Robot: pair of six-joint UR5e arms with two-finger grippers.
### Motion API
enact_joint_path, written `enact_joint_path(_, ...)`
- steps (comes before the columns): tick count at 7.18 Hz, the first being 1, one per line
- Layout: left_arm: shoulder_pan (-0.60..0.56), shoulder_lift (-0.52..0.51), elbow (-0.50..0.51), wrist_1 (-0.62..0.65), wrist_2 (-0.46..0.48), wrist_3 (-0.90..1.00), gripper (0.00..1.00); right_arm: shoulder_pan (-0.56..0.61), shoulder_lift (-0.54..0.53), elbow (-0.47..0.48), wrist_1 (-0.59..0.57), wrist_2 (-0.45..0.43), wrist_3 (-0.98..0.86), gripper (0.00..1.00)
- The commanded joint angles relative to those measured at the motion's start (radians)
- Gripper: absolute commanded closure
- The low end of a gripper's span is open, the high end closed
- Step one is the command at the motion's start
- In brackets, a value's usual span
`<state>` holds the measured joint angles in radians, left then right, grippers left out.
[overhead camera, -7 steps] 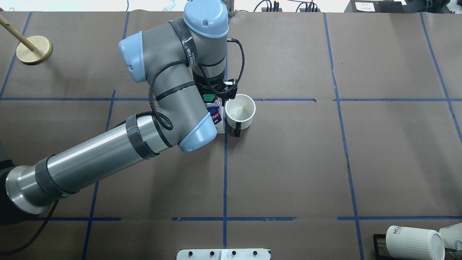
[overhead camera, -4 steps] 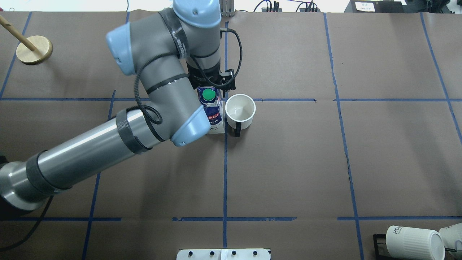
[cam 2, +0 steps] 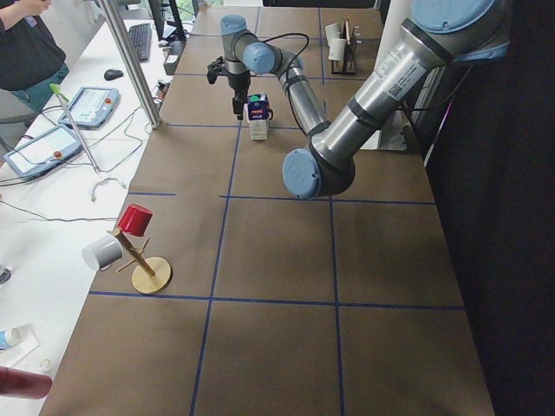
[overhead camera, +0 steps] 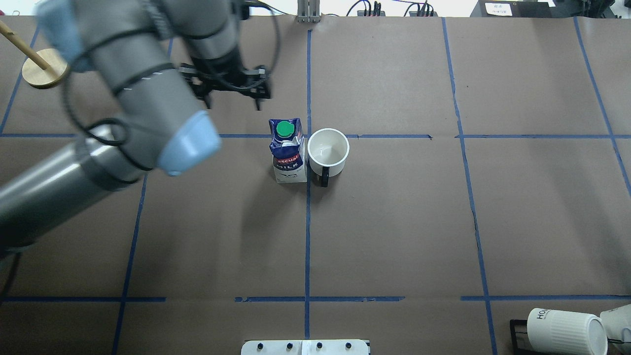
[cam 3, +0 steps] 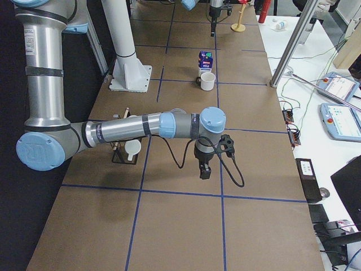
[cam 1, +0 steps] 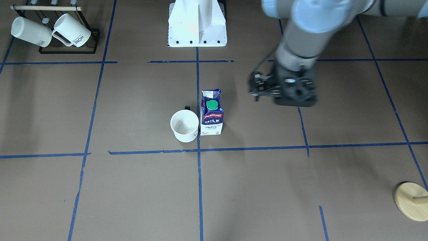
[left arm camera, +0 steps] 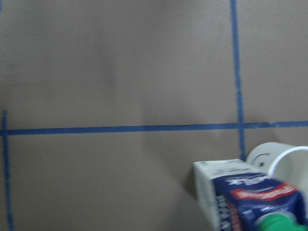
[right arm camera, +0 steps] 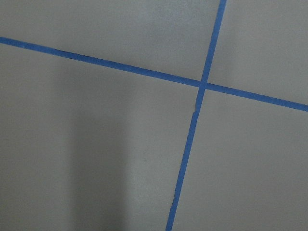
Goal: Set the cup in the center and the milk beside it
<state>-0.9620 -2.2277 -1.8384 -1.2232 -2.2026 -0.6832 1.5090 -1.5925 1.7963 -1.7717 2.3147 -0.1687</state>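
Upright, narrow-based milk (overhead camera: 288,153); cup (overhead camera: 328,153) just beside milk; left gripper (overhead camera: 231,101) apart from milk, jaws spread wide, empty; likely hazard: low arm sweep clipping milk, toppling it.

- milk (cam 1: 211,115): red band reads "Pascual", with white "MILK" under it. The print on the white base is too small to read. The carton stands near the left gripper (overhead camera: 232,101), closer to the robot and a little to its right.
- cup (left arm camera: 269,156): a drawn black face mark, partly seen, just beside the carton.
- ribbed mugs (cam 1: 72,31): "HOME" on each, lettering tilted. They hang well apart from the left gripper, far over on the robot's right.
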Motion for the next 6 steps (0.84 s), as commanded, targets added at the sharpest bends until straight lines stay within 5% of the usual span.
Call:
enact_joint_path(1, -0.22, 0.226, -0.061, -0.001, -0.11, 0.385, 0.01, 0.0, 0.0, 0.003, 0.0, 0.0, 0.002, 0.0)
enact_joint_path(4, -0.464, 0.519, -0.053, -0.024, -0.132, 0.785, 0.0, 0.0, -0.001, 0.005, 0.0, -0.001, 0.0, 0.0)
enact_joint_path(6, -0.491, 0.658, -0.033, -0.108, -0.131, 0.798, 0.0, 0.0, -0.001, 0.005, 0.0, -0.001, 0.0, 0.0)
